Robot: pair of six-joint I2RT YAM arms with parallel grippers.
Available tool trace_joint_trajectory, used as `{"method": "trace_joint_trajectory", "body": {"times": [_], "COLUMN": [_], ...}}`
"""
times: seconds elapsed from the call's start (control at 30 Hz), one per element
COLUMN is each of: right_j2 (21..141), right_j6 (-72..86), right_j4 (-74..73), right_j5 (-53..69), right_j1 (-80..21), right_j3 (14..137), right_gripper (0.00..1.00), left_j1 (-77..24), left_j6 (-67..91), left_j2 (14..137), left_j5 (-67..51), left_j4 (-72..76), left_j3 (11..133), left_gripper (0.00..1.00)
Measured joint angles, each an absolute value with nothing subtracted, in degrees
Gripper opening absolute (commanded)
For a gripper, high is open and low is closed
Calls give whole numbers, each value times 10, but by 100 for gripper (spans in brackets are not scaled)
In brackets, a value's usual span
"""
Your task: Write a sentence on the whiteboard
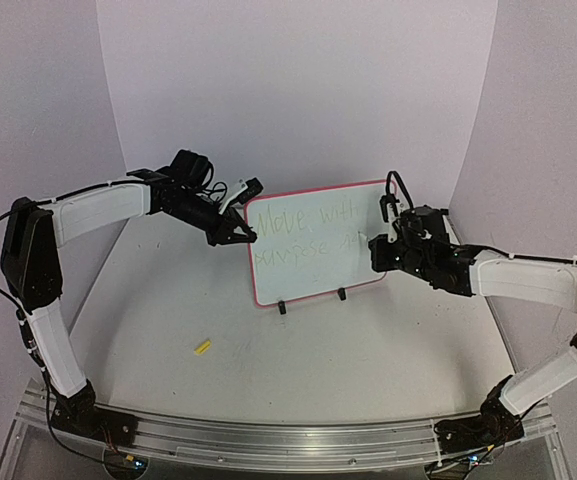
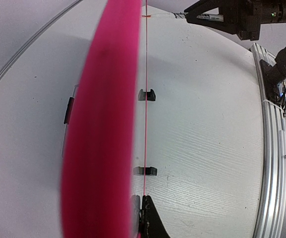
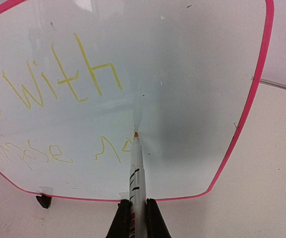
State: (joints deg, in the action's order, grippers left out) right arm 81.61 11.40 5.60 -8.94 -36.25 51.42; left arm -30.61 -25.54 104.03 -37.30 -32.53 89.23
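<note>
The whiteboard (image 1: 318,272), pink-framed on two black feet, stands upright mid-table. My left gripper (image 1: 240,236) is shut on its left edge; in the left wrist view the frame (image 2: 98,129) fills the middle as a blurred pink band, with the gripper (image 2: 142,202) pinching it at the bottom. My right gripper (image 3: 133,204) is shut on a white marker (image 3: 137,168), whose orange tip touches the board at the end of the second line. The sentence (image 3: 68,79) is yellow handwriting in two lines; "with" is readable. From above, my right gripper (image 1: 380,245) sits at the board's right side.
A small yellow cap (image 1: 203,347) lies on the table in front of the board, to the left. The board's two black feet (image 2: 146,94) rest on the white tabletop. Purple walls close in the back and both sides. A metal rail (image 1: 268,440) runs along the near edge.
</note>
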Motion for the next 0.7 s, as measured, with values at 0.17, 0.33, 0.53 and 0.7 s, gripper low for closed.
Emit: {"method": "trace_joint_trajectory", "body": {"times": [0.17, 0.33, 0.53, 0.7], "right_j2": [819, 828, 840, 840], "right_j6": [120, 130, 134, 133], "right_j4": [53, 50, 46, 45], "right_j5": [-100, -108, -112, -115], "right_j1": [-362, -362, -362, -362], "right_j3": [514, 514, 514, 514], "right_gripper": [0, 0, 0, 0], "left_j1": [-306, -306, -306, -306], "left_j6": [-255, -255, -254, -253], "left_j2": [1040, 1040, 1040, 1040], "left_j5": [-373, -373, -373, -373], "left_j4": [-325, -325, -326, -326], "left_j3": [892, 892, 892, 892], "left_gripper": [0, 0, 0, 0]}}
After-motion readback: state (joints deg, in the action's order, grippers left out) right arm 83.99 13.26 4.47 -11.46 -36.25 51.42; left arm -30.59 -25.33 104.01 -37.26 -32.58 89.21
